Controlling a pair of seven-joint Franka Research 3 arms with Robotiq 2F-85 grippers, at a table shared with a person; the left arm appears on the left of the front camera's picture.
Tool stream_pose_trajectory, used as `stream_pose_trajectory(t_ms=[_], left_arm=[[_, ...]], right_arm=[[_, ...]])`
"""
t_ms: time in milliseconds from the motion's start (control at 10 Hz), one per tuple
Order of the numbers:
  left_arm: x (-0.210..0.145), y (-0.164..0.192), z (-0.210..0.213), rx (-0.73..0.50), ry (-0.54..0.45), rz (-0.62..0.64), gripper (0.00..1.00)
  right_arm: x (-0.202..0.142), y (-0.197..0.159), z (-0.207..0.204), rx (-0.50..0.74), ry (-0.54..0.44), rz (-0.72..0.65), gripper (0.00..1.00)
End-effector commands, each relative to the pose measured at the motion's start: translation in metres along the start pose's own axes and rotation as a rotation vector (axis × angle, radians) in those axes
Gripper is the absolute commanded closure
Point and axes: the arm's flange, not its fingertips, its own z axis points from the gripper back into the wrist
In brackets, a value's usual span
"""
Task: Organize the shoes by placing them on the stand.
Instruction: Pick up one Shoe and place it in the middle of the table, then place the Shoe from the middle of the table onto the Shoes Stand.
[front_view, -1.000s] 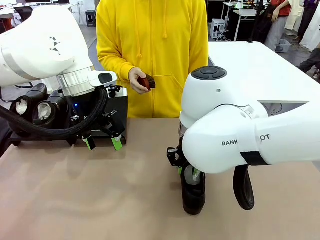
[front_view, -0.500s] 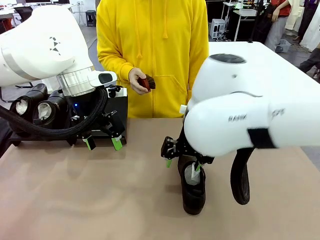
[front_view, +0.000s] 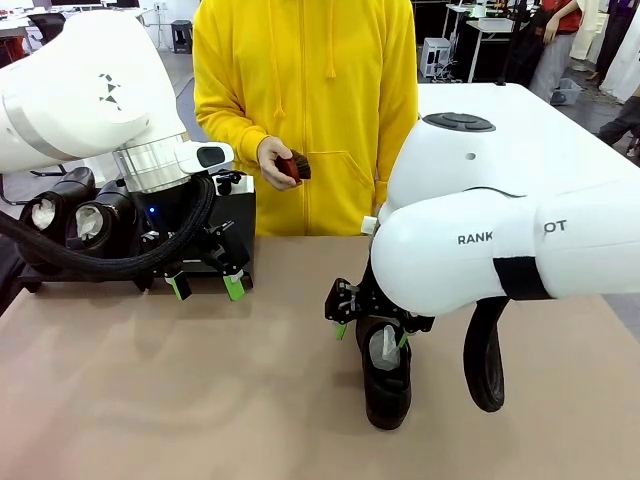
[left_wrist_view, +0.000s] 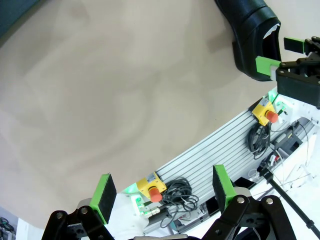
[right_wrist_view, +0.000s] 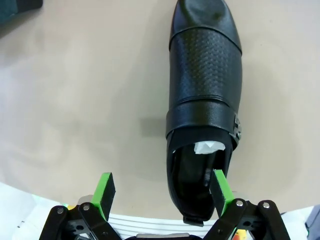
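Shoes: two on the stand (front_view: 232, 215), one (front_view: 386, 372) beneath the right gripper (front_view: 370, 337), wide open, empty.

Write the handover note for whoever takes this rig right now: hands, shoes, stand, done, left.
Left hand: open, holding nothing, hovering at the front edge of the low matte-black stand.
Right hand: open, around the heel of the glossy black leather shoe with white paper stuffing, not gripping it. That shoe lies on the tan table, apart from the stand.
Done: two black shoes sit on the stand's left end.
Left: get the table shoe onto the stand.
The person's hand holds a small reddish-brown brush.
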Motion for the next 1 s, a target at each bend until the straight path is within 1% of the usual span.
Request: stream_pose_trajectory(t_ms=[0, 500, 600, 700, 800, 900], left_arm=[[-0.004, 0.002, 0.003, 0.012, 0.005, -0.007, 0.0], [-0.004, 0.002, 0.003, 0.012, 0.005, -0.007, 0.0], [-0.004, 0.002, 0.003, 0.012, 0.005, -0.007, 0.0], [-0.004, 0.002, 0.003, 0.012, 0.005, -0.007, 0.0], [-0.004, 0.002, 0.003, 0.012, 0.005, -0.007, 0.0], [0.0, 0.0, 0.0, 0.0, 0.0, 0.0, 0.0]], right_arm=[[0.002, 0.007, 0.002, -0.009, -0.031, -0.021, 0.0], [0.002, 0.007, 0.002, -0.009, -0.031, -0.021, 0.0], [0.001, 0.001, 0.0, -0.004, -0.007, -0.005, 0.0], [-0.008, -0.011, 0.023, 0.021, -0.072, 0.057, 0.0], [-0.007, -0.041, 0.053, 0.047, -0.093, 0.009, 0.0], [-0.007, -0.076, 0.081, 0.053, -0.131, -0.066, 0.0]])
